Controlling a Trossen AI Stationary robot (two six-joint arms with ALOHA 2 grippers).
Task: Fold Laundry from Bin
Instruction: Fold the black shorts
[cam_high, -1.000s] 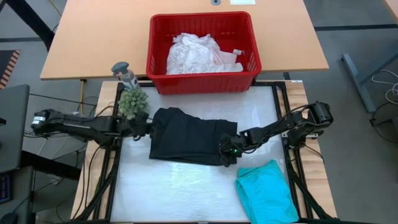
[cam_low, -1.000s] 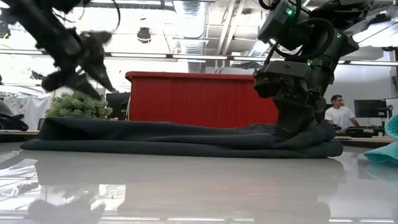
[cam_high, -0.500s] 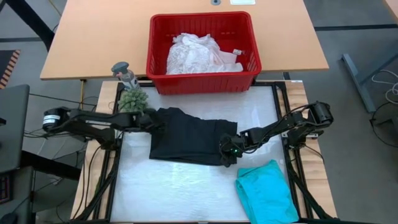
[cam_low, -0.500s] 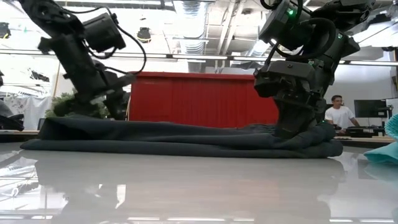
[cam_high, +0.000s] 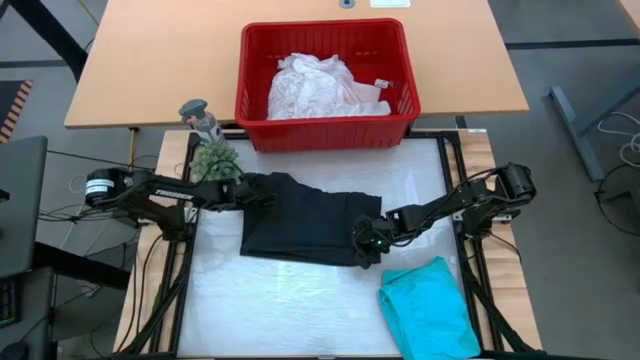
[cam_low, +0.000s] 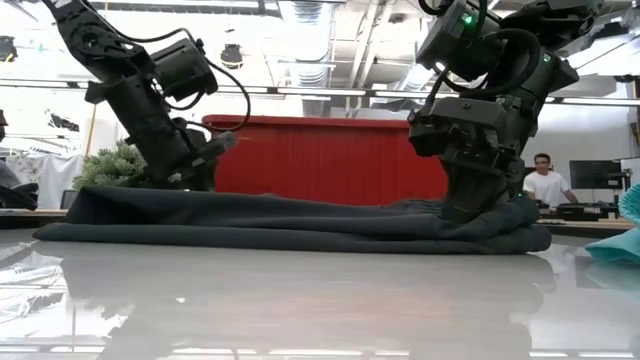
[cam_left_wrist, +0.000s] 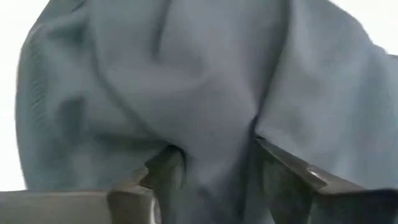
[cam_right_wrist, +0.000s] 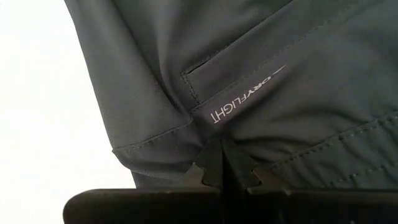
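1. Clearly the fold is under way on the black garment (cam_high: 305, 218), which lies spread on the white table top (cam_high: 300, 310) between the two arms.
2. Over on the right, the right gripper (cam_right_wrist: 222, 163) is clenched tight on the garment's near right corner — cloth bunches up right against its closed tips, just below a small printed logo (cam_right_wrist: 247, 101).
3. Meanwhile the left gripper (cam_left_wrist: 214, 163) is down on the far left corner with its jaws parted and a ridge of dark cloth rising between them; whether that fold is truly pinched yet, I cannot tell.
4. Next, I'd judge, the left jaws must close on that ridge before either arm lifts — otherwise one corner drags and the fold skews.
5. Beyond the left jaws sits the red bin (cam_high: 327, 132) on the wooden table (cam_high: 150, 60), white lacy laundry (cam_high: 315, 88) heaped inside.
6. Beside the right gripper, toward the table's near corner, lies the teal garment (cam_high: 430, 308), folded.
7. A small potted plant (cam_high: 213, 162) stands close by the left arm.
8. Behind, a person (cam_low: 546, 180) sits in the open room.
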